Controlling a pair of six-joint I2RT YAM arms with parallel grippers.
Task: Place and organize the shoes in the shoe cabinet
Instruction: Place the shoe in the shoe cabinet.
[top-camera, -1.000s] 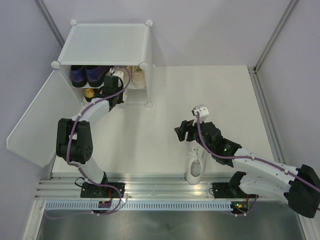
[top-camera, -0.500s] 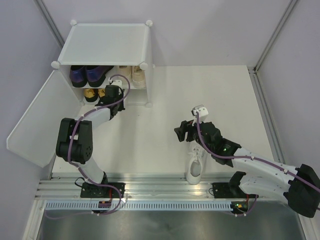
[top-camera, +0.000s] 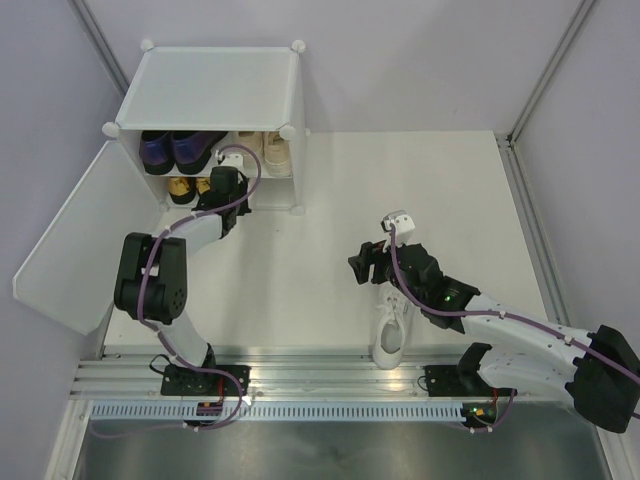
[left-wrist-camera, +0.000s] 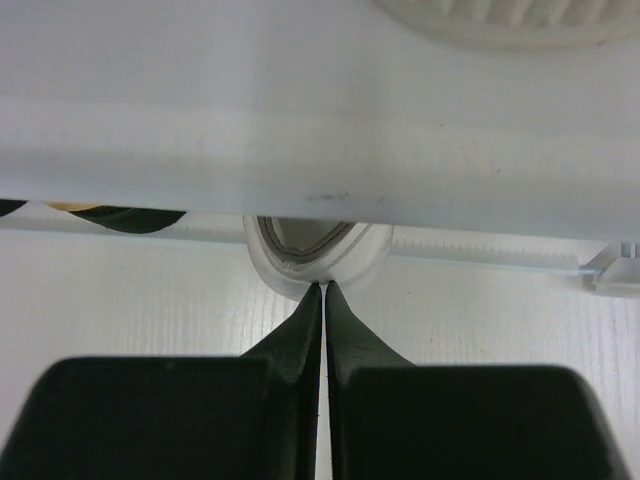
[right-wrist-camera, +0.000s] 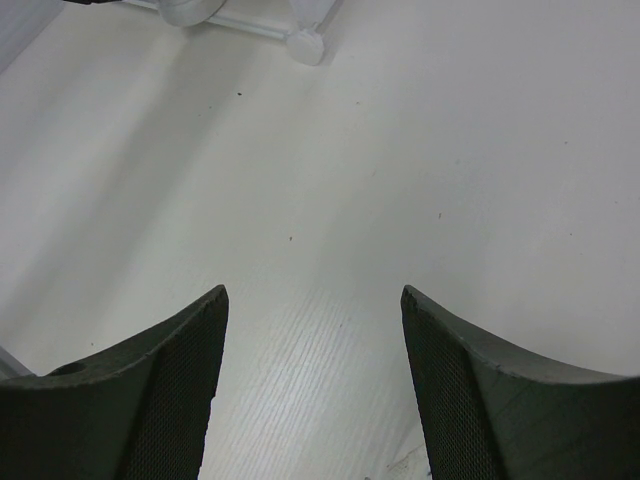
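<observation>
The shoe cabinet (top-camera: 215, 88) stands at the back left with its door (top-camera: 75, 240) swung open. Purple loafers (top-camera: 170, 150) and beige sneakers (top-camera: 265, 150) sit on the inner shelf, and gold heels (top-camera: 185, 187) sit below. My left gripper (top-camera: 228, 185) is shut at the lower opening. In the left wrist view its tips (left-wrist-camera: 323, 288) touch the heel of a white sneaker (left-wrist-camera: 315, 245) under the shelf (left-wrist-camera: 300, 130). The other white sneaker (top-camera: 392, 335) lies on the table near the front. My right gripper (top-camera: 362, 265) hangs open and empty just behind it, above bare table (right-wrist-camera: 320, 200).
A cabinet corner connector (right-wrist-camera: 305, 45) shows at the top of the right wrist view. A beige sneaker's sole (left-wrist-camera: 500, 20) rests on the shelf above my left fingers. An aluminium rail (top-camera: 300, 378) runs along the table's near edge.
My left gripper has dropped a little at the cabinet's lower front edge. The right arm has barely moved.
</observation>
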